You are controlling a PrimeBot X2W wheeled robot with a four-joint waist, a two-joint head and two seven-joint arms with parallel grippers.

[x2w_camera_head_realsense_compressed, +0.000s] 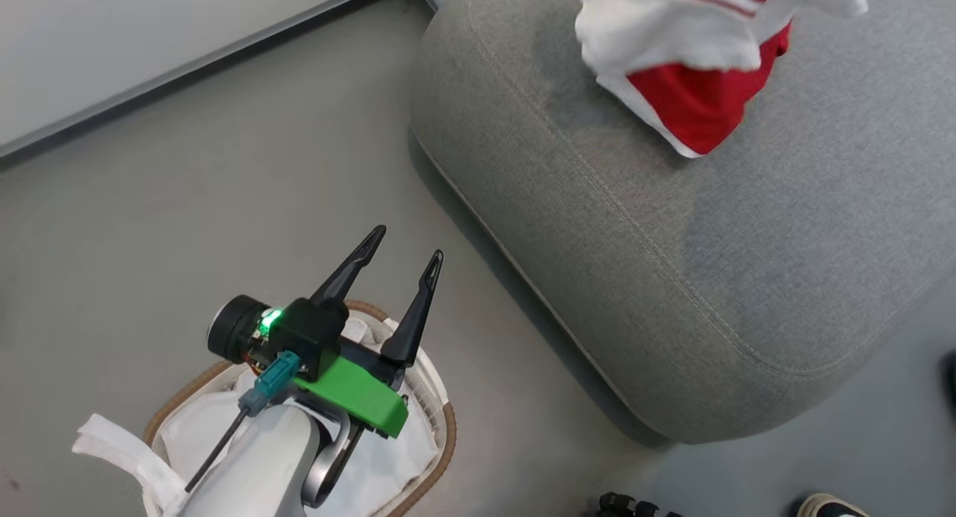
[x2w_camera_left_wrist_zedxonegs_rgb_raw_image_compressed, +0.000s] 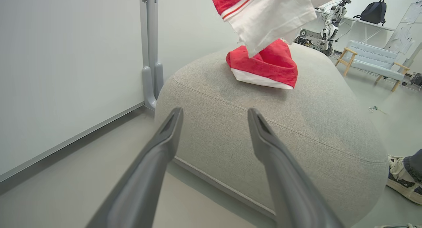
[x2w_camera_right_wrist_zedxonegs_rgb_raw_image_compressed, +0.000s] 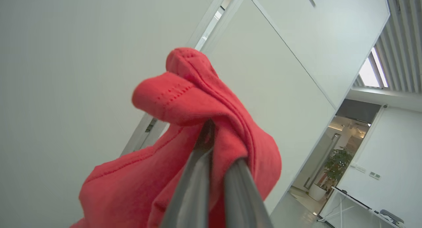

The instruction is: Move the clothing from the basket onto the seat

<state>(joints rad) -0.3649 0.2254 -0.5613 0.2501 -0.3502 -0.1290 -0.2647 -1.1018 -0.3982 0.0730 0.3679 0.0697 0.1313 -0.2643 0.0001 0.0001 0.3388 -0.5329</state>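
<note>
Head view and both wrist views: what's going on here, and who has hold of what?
The right tool is shut on a fold of red clothing and holds it up over the grey sofa cushion. A red, white-trimmed part already lies on the cushion; whether it belongs to the same garment I cannot tell. The left tool is open and empty above the laundry basket, whose white liner is visible.

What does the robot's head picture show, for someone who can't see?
Red, white-trimmed clothing rests on a large grey fabric seat cushion at the top. Lower left, the open, empty left gripper hovers over an oval basket with a white fabric liner and a brown rim.
</note>
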